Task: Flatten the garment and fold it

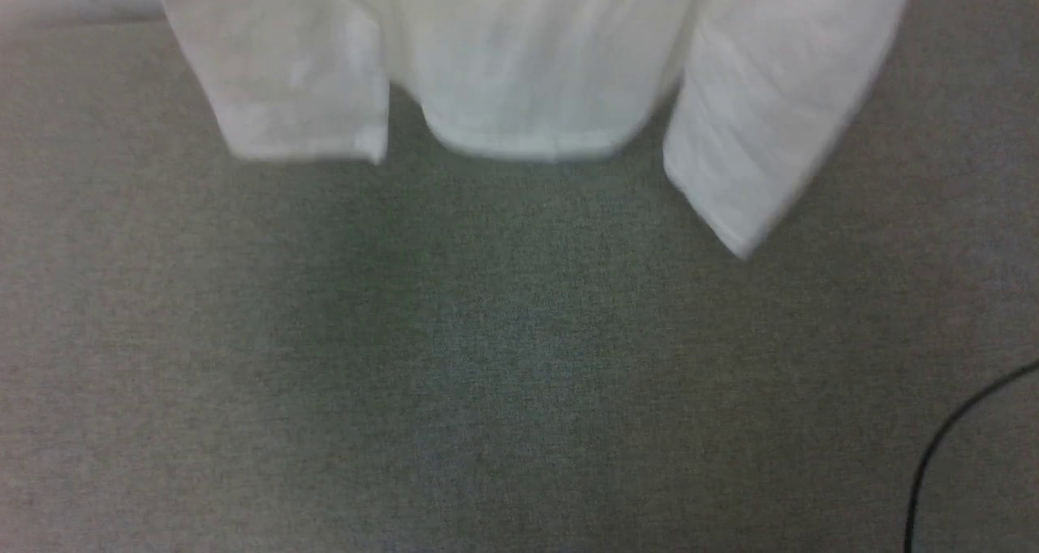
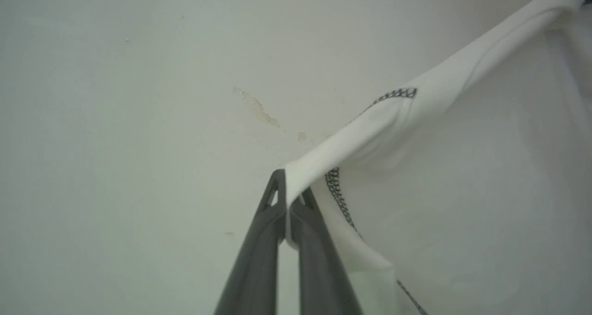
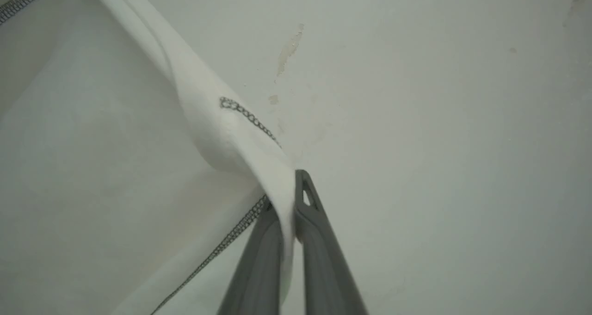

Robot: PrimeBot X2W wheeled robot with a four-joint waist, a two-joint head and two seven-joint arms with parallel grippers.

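Garment [image 1: 528, 66] up in the air, not lying on anything. It hangs across the top of the head view over a grey woven surface [image 1: 487, 374]; can't tell if that's bench or floor. Lower edges seen there: a rounded middle part w/ a flap either side, the right one longer, all blurred. Black cable [image 1: 950, 431] on the grey surface at lower right, well apart from the cloth. Left hand [image 2: 289, 190]: fingers closed tight on a bunched fold of white fabric, pinched right at the tips. From the pinch the cloth runs as a taut band up and to the right in left wrist view, the rest falling away on the right side. Dark zigzag stitching [image 2: 337, 194] sits just beside the fingertips. Right hand [image 3: 286, 194]: same, closed on a fold at the tips, cloth wrapped over the near finger, band going up and left in its own view. Pale wall [image 2: 115, 97] behind, w/ a chipped patch [image 2: 259, 109].
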